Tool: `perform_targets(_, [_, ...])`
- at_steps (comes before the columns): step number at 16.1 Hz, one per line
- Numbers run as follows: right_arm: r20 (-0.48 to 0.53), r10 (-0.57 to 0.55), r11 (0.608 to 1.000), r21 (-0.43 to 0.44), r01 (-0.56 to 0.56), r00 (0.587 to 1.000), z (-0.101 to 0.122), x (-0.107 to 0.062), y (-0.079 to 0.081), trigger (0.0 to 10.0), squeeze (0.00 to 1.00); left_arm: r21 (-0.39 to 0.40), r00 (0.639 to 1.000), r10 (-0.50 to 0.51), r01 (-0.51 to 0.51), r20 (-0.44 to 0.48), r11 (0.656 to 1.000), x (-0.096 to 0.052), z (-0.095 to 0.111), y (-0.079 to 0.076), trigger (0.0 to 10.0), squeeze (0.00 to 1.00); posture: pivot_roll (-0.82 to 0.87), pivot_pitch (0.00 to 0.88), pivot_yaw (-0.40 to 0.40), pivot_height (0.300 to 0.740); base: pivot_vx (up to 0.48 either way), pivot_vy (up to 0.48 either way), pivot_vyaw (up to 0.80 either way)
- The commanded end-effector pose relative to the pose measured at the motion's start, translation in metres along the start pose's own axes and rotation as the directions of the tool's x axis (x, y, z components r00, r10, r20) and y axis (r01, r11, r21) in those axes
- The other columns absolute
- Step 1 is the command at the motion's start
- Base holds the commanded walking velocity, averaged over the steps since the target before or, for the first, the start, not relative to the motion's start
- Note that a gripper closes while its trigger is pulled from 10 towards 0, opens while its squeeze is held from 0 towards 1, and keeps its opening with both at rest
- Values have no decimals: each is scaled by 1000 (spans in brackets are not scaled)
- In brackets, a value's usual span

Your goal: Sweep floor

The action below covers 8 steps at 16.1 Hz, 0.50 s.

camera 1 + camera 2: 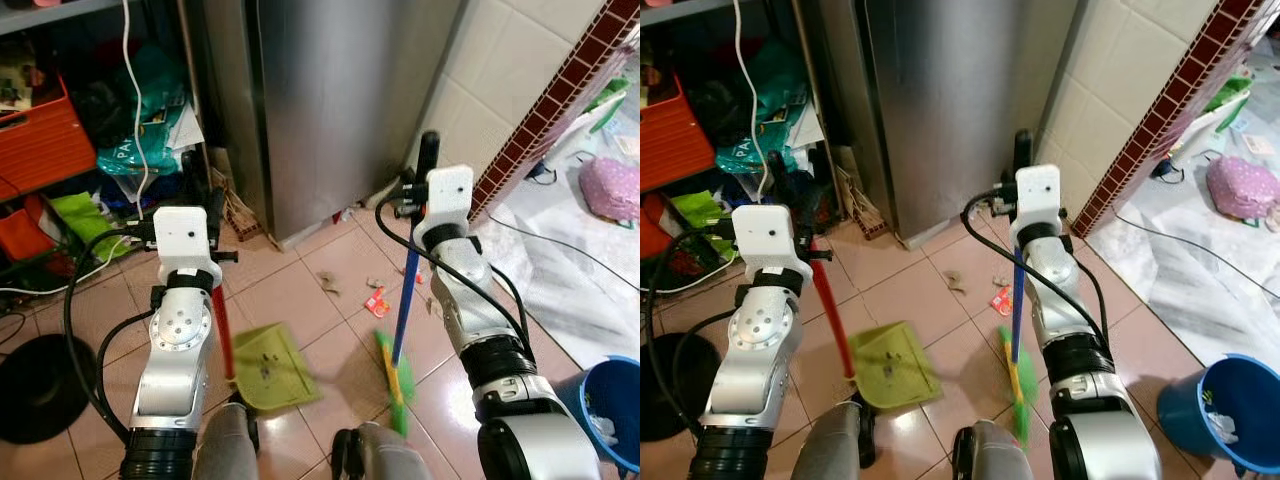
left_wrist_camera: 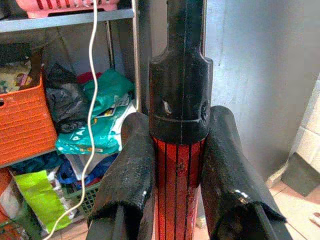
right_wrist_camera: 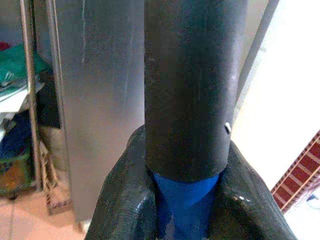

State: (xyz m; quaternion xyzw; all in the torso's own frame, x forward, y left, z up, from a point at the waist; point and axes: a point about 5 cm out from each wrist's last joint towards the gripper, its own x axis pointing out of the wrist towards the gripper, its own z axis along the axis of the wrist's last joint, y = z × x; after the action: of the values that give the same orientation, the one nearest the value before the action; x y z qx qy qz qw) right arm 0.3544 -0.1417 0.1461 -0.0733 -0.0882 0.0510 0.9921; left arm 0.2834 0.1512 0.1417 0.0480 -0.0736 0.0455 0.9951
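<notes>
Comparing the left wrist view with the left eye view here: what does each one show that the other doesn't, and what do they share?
Left wrist view alone: the left gripper seen close, its black fingers clamped on the red handle just below the handle's black cap.

Left eye view alone: the green dustpan at that handle's lower end, the right gripper holding the blue-handled broom, scraps of litter on the tiles, and a blue bucket.

Both: the steel cabinet, the orange crate and the hanging white cord.
</notes>
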Motion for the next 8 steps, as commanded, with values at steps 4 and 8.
perform_targets(4, [135,-4,998,-67,13,991,28,7,-2,10000,0,-5,996,6,-6,91,1000,2,19,6,10000,0,13,161,-86,740,62,0,0])
perform_targets(8, [147,-18,994,-107,34,989,30,8,-8,10000,0,-10,996,-3,4,91,1000,0,20,4,10000,0,13,164,-85,740,278,0,0])
